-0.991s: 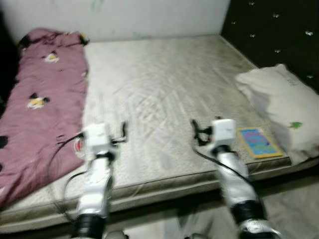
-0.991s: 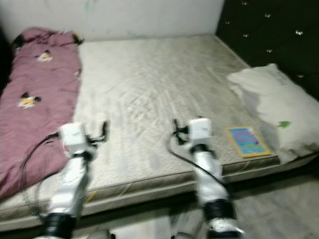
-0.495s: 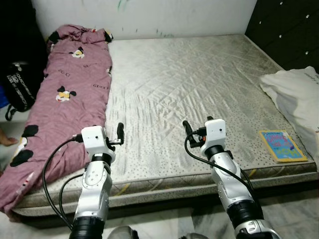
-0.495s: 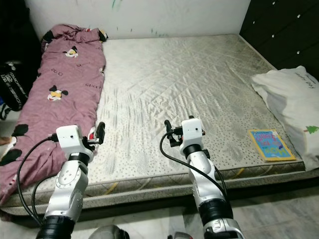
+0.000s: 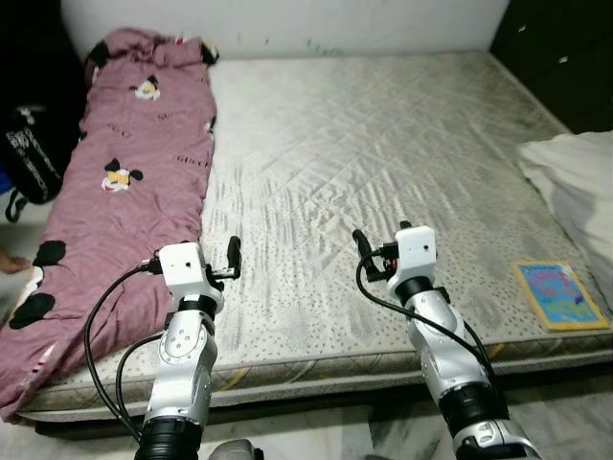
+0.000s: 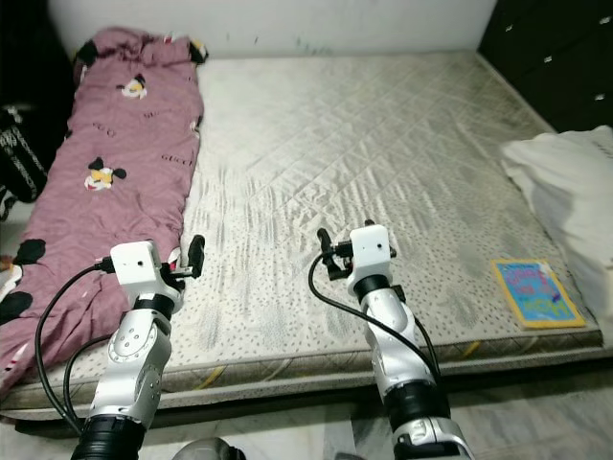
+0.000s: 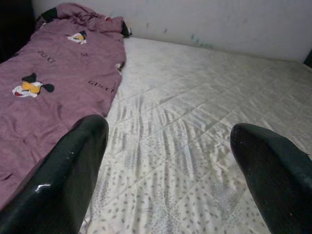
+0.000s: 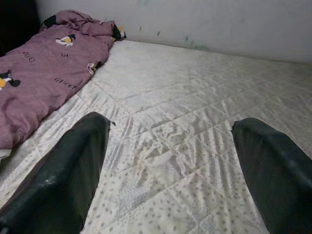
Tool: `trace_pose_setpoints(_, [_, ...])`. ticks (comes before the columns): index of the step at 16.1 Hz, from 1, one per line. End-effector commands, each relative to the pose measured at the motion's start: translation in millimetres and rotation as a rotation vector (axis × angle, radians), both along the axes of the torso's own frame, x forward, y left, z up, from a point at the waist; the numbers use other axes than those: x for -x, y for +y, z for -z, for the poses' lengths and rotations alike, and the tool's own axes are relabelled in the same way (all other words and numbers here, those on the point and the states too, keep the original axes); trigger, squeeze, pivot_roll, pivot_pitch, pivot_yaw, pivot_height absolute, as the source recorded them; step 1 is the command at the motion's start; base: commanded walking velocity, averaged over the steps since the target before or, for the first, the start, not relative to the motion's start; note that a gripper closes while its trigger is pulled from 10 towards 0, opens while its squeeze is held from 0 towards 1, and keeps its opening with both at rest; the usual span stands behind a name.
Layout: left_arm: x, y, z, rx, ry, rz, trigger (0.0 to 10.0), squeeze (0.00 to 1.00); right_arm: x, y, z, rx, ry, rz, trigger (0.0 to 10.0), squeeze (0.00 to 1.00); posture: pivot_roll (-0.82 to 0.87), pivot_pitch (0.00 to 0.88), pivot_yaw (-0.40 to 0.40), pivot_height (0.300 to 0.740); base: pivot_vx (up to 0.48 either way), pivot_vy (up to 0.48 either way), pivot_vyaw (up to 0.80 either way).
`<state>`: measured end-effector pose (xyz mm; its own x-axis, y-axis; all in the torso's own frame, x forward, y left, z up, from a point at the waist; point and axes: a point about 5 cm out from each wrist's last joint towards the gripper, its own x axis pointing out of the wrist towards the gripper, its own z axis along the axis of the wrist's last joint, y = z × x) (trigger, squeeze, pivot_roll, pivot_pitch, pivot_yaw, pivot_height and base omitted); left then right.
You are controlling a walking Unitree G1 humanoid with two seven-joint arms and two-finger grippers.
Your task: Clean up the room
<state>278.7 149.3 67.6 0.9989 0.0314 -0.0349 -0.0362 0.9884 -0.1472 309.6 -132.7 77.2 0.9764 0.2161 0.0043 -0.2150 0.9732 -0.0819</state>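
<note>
A purple blanket [image 5: 124, 182] with cartoon prints lies crumpled along the left side of the bare quilted mattress [image 5: 364, 144]. A white pillow [image 5: 579, 187] rests at the right edge, and a colourful thin book [image 5: 560, 295] lies flat near the front right corner. My left gripper [image 7: 165, 161] hovers open over the mattress's front edge, right beside the blanket's hem. My right gripper [image 8: 170, 165] is open too, over the bare mattress at front centre, well left of the book. Neither holds anything.
A black bag [image 5: 29, 158] stands on the floor left of the bed. The dark tufted headboard [image 5: 565, 57] rises at the far right and a white wall [image 5: 287, 14] runs behind. Grey floor [image 5: 326, 436] shows below the bed's front edge.
The camera has swung left and the blur has cleared: the blanket and bag show more, the pillow sits at the right edge. Both arms keep the same raised pose.
</note>
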Motion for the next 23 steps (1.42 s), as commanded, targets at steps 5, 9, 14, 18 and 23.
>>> trace_pose_setpoints(5, [-0.6,-4.1,4.9,-0.012,0.047,-0.034,10.0,0.00,2.5,-9.5,2.2,0.017,0.001,0.027,10.0,0.00,0.02,0.019,0.007,0.740,0.000,0.000,0.00])
trace_pose_setpoints(9, [-0.9,-4.0,5.4,-0.001,0.051,-0.035,10.0,0.00,1.7,-10.3,2.2,0.023,0.001,0.028,10.0,0.00,0.02,0.021,0.007,0.740,0.000,0.098,0.00])
trace_pose_setpoints(14, [-1.4,-4.6,5.0,-0.004,0.049,-0.039,10.0,0.00,1.2,-9.5,1.8,0.024,0.000,0.024,10.0,0.00,0.02,0.019,0.004,0.740,0.000,0.480,0.00])
trace_pose_setpoints(18, [-1.4,-6.5,5.4,0.002,0.050,-0.038,10.0,0.00,1.2,-10.6,1.4,0.034,-0.002,0.021,10.0,0.00,0.02,0.020,0.002,0.740,0.000,0.480,0.00])
trace_pose_setpoints(23, [-1.1,-5.8,5.2,0.000,0.047,-0.045,10.0,0.00,1.5,-6.8,1.5,0.026,0.000,0.000,10.0,0.00,0.02,0.020,-0.002,0.740,0.000,0.480,0.00])
